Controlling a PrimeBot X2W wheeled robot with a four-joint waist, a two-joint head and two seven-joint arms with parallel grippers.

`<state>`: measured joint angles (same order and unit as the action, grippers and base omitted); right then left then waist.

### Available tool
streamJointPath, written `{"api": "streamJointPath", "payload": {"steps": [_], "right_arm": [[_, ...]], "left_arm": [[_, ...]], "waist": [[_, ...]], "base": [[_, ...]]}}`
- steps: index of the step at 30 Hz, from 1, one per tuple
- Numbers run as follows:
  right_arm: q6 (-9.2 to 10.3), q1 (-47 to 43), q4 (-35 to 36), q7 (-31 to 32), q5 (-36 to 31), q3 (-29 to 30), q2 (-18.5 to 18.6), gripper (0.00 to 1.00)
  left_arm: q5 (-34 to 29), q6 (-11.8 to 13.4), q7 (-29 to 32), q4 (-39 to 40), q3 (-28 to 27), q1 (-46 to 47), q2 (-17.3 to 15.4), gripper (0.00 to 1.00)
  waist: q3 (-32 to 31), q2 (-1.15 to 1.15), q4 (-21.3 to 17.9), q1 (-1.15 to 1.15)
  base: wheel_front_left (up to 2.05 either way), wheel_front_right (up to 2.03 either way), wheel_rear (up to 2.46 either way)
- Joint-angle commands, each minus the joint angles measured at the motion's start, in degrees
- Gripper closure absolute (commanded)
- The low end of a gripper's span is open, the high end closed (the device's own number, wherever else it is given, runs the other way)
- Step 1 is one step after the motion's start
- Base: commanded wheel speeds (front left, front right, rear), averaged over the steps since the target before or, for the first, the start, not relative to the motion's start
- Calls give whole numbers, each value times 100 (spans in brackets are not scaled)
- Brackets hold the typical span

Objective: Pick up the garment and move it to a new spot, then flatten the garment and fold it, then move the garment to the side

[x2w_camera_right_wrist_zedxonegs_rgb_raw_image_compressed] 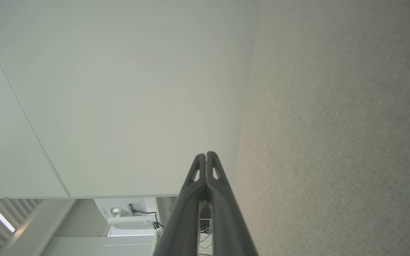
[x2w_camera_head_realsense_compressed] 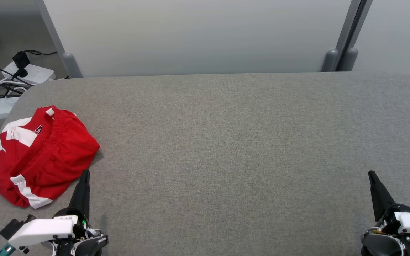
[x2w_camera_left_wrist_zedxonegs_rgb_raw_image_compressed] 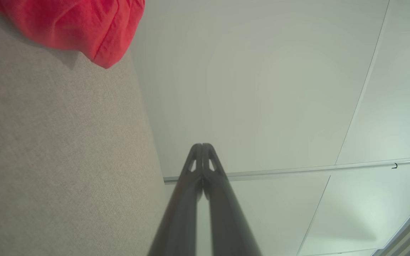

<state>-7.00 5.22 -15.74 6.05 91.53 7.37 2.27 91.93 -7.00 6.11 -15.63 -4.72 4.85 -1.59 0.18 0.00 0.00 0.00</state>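
Observation:
The garment (x2w_camera_head_realsense_compressed: 41,153) is a crumpled pair of red shorts with white stripes, lying near the left edge of the grey table (x2w_camera_head_realsense_compressed: 226,142). A red fold of the garment (x2w_camera_left_wrist_zedxonegs_rgb_raw_image_compressed: 84,28) reaches into the upper left of the left wrist view. My left gripper (x2w_camera_head_realsense_compressed: 85,173) is shut and empty, its tip just beside the garment's near right edge; its fingers (x2w_camera_left_wrist_zedxonegs_rgb_raw_image_compressed: 202,146) meet at the tip. My right gripper (x2w_camera_head_realsense_compressed: 371,173) is shut and empty over the table's near right, far from the garment, with its fingers (x2w_camera_right_wrist_zedxonegs_rgb_raw_image_compressed: 206,155) pressed together.
White partition panels (x2w_camera_head_realsense_compressed: 198,35) stand along the table's far edge. Power strips and black cables (x2w_camera_head_realsense_compressed: 9,78) lie on the floor beyond the far left corner. The grey cloth surface spreads wide between the two grippers.

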Motion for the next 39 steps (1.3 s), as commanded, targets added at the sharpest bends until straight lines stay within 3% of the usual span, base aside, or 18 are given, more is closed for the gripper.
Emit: {"api": "streamJointPath", "payload": {"steps": [1,6,7,18,22,26,39], "right_arm": [[-48,97,172,42,65,-87,61,100],[-48,97,172,42,65,-87,61,100],[0,1,1,0,0,0,0,0],[-2,-27,-261,-49,-72,-120,-52,0],[-3,34,-271,-109,-149,-219,1,0],[-4,95,-286,-187,-226,-319,54,0],[-10,399,-444,-455,-830,-600,230,0]], "left_arm": [[25,-48,36,160,-178,133,-129,100],[25,-48,36,160,-178,133,-129,100],[0,0,0,1,-1,1,0,0],[-54,0,-55,-280,23,-59,62,0],[-129,-1,-138,-272,67,-31,15,4],[-210,-3,-216,-283,135,3,-37,0],[-1004,-8,-463,-413,267,188,-207,0]], "waist": [[0,0,0,0],[0,0,0,0],[0,0,0,0],[-9,0,-3,13],[-13,0,-10,1],[-13,0,-15,0],[-33,0,-31,0]], "base": [[0,0,0],[0,0,0],[0,0,0],[0,0,0],[0,0,0],[0,0,0],[0,0,0]]}}
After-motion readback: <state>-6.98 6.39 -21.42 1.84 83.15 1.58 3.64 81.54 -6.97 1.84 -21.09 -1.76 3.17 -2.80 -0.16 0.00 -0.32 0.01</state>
